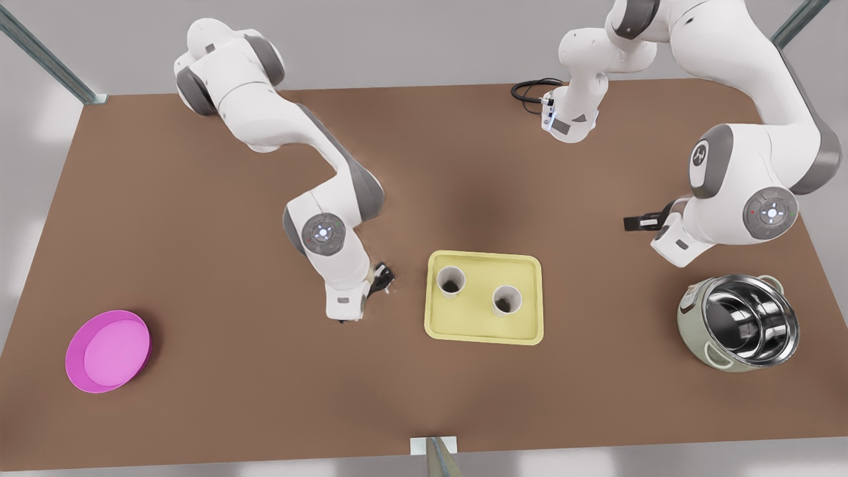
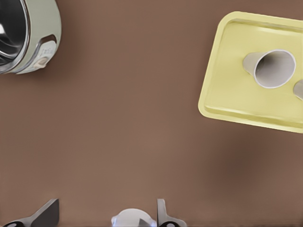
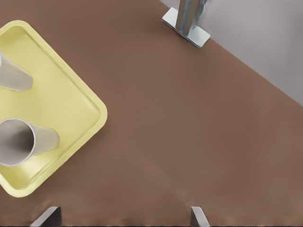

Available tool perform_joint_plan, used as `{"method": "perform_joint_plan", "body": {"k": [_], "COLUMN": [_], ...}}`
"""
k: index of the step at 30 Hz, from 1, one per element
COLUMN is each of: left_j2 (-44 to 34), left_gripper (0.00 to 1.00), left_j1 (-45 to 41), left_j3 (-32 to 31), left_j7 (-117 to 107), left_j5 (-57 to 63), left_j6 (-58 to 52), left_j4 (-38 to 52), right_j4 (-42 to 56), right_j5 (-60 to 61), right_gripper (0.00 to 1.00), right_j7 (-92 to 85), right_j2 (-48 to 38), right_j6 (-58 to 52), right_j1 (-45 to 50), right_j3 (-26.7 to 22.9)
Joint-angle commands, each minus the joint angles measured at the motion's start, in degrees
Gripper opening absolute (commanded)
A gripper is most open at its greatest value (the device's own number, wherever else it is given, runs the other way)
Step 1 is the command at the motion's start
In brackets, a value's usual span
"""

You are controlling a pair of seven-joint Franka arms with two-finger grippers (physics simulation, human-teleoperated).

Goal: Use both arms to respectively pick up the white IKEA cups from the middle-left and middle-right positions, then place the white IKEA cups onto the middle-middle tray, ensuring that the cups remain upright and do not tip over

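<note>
Though unbranded, cups (image 1: 451, 281) (white) upright.

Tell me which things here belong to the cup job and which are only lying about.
Job: one white cup and the other white cup, upright on the yellow tray; left gripper, right gripper, both open, off the tray.
Lying about: magenta plate, steel-lined pot, black cable.

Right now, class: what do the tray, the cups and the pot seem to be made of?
Tray: likely plastic, matte pale yellow, moulded rounded rim.
Cups: plain white, matte; ceramic or plastic, cannot tell.
Pot: polished steel lining with mirror reflections; pale green shell, possibly plastic or enamel.
</note>
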Motion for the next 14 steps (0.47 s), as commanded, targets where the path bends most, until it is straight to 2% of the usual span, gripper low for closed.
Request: {"method": "perform_joint_plan", "body": {"k": [1, 2, 3, 4, 7, 9, 11, 14], "left_j2": [-0.05, -0.05, -0.05, -0.05, -0.05, -0.05, -0.05, 0.04], "left_gripper": [1.0, 1.0, 1.0, 1.0, 1.0, 1.0, 1.0, 1.0], "left_j1": [0.0, 0.0, 0.0, 0.0, 0.0, 0.0, 0.0, 0.0], "left_j3": [0.0, 0.0, 0.0, 0.0, 0.0, 0.0, 0.0, 0.0], "left_j7": [7.23, 7.23, 7.32, 7.23, 7.23, 7.23, 7.23, 7.32], "left_j5": [-0.09, -0.09, -0.09, -0.09, -0.09, -0.09, -0.09, -0.09], "left_j6": [-0.81, -0.9, -0.9, -0.9, -1.08, -1.17, -1.17, -1.17], "left_j4": [0.02, 0.02, 0.02, 0.02, 0.02, 0.02, 0.02, -0.07], "right_j4": [-0.12, 0.76, 1.9, 2.96, -10.48, -20.41, -27.62, -27.71], "right_j5": [-5.66, -4.11, -0.84, -0.14, -1.98, -4.71, -4.27, -4.18], "right_gripper": [1.0, 1.0, 1.0, 1.0, 1.0, 1.0, 1.0, 1.0], "right_j7": [2.06, 7.0, 5.17, 3.13, 3.4, 3.92, 4.01, 3.92], "right_j2": [1.29, 0.78, -1.33, -3.52, -20.22, -28.22, -33.94, -33.94], "right_j6": [-28.34, -22.55, -22.01, -22.27, -25.26, -22.1, -17.0, -16.99], "right_j1": [-1.33, -3.86, -6.25, -9.84, -14.07, -18.64, -18.73, -19.7], "right_j3": [-10.57, -12.8, -13.41, -12.19, -8.06, -4.63, -4.27, -4.1]}}
